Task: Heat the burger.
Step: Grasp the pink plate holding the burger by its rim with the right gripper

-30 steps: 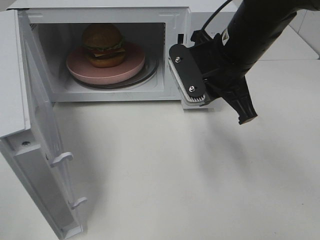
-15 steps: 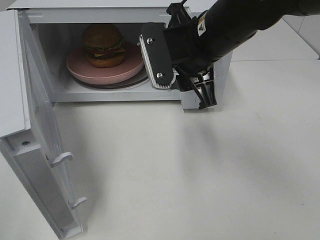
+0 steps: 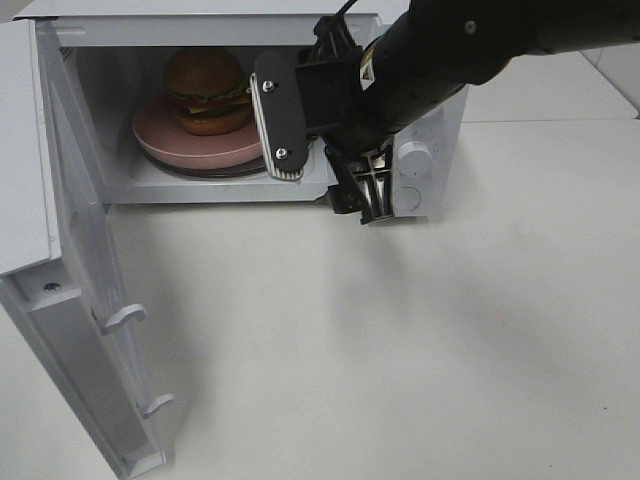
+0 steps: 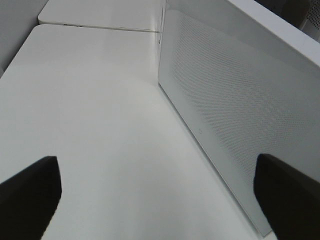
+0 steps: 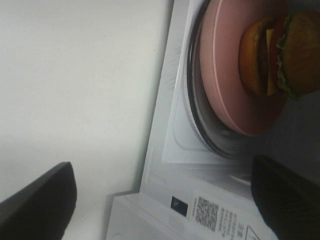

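The burger (image 3: pixel 206 90), with a brown domed bun, sits on a pink plate (image 3: pixel 165 140) on the glass turntable inside the open microwave (image 3: pixel 200 30). It also shows in the right wrist view (image 5: pixel 280 55) on the plate (image 5: pixel 225 75). My right gripper (image 3: pixel 320 160) is open and empty. It hangs in front of the right part of the microwave's opening, to the right of the plate and not touching it. In the right wrist view the gripper (image 5: pixel 160 200) has its fingertips far apart. My left gripper (image 4: pixel 160 200) is open and empty beside the microwave's perforated side wall (image 4: pixel 240 115).
The microwave door (image 3: pixel 90 330) is swung wide open to the left, with its latch hooks facing right, over the table. The control knobs (image 3: pixel 413 155) are just right of my right gripper. The white table (image 3: pixel 400 350) spreads out in front.
My right gripper has moved left, from in front of the control panel to the right part of the microwave's opening. It stays open. The burger and plate have not moved.
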{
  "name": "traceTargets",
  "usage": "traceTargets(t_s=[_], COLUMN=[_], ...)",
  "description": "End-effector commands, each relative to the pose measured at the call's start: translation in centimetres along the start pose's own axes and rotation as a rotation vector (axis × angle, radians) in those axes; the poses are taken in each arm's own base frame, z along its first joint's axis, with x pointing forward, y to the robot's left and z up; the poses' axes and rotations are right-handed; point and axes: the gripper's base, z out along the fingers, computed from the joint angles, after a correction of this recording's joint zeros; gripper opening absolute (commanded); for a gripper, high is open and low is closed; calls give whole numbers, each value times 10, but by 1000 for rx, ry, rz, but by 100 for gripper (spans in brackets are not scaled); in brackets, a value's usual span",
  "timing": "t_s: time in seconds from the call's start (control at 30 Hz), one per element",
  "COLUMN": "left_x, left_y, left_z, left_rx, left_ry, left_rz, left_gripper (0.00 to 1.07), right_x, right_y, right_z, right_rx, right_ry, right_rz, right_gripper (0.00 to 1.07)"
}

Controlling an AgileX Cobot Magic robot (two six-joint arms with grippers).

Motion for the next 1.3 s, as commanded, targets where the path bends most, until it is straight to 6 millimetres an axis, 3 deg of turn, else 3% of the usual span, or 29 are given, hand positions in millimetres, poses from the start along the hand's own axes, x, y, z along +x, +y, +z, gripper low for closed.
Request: traceTargets(t_s=[0.03,0.17,0.23,0.43,0.93,1.3], left_x=[2,2,2,2,2,2], left_y=[0,0,0,0,0,0], left_z=[-2,-2,-2,-2,-2,-2], left_rx=[2,2,2,2,2,2], left_ry=[-26,-26,-26,-26,-26,-26], left_rz=[-1,-1,-1,-1,-1,-1], left_gripper=[100,100,100,100,100,100], right_x=[-7,-12,-16,-18,-27,-32], right_y=[-3,-7,-12,-17,-30,-40], right_z=[9,21,39,53,112,136], right_rx=[3,0,-5,-4,-47,-30], right_ry=[-1,-5,-4,-3,29,27], right_rz=[-2,20,25,26,31,48], right_gripper=[89,88,87,86,83,80])
